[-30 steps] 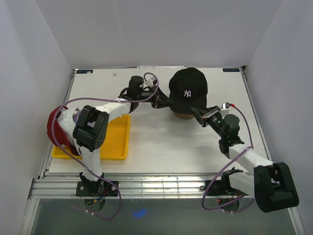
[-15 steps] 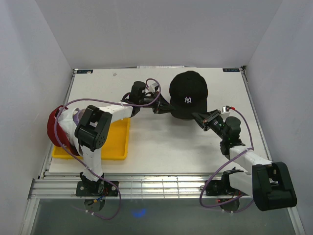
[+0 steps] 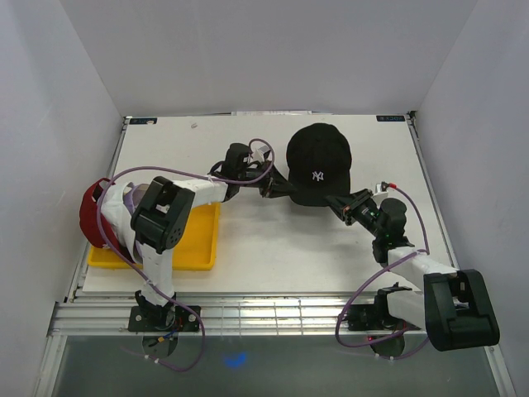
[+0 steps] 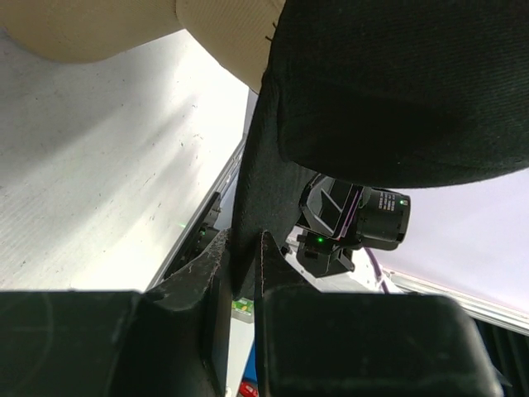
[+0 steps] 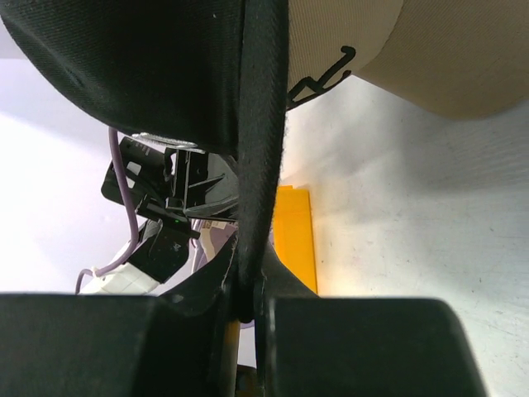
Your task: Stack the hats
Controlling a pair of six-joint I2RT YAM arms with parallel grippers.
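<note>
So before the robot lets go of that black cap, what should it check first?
1. Grip of left claw on the black cap: ok, shut on the rim.
2. Grip of right claw: ok, shut on the rim's opposite side.
3. Black cap above the tan cap: ok, both wrist views show tan fabric beneath it.
4. Black cap fully seated on the tan cap: cannot tell.
5. Brims lined up: cannot tell, the tan cap is hidden from above.
</note>
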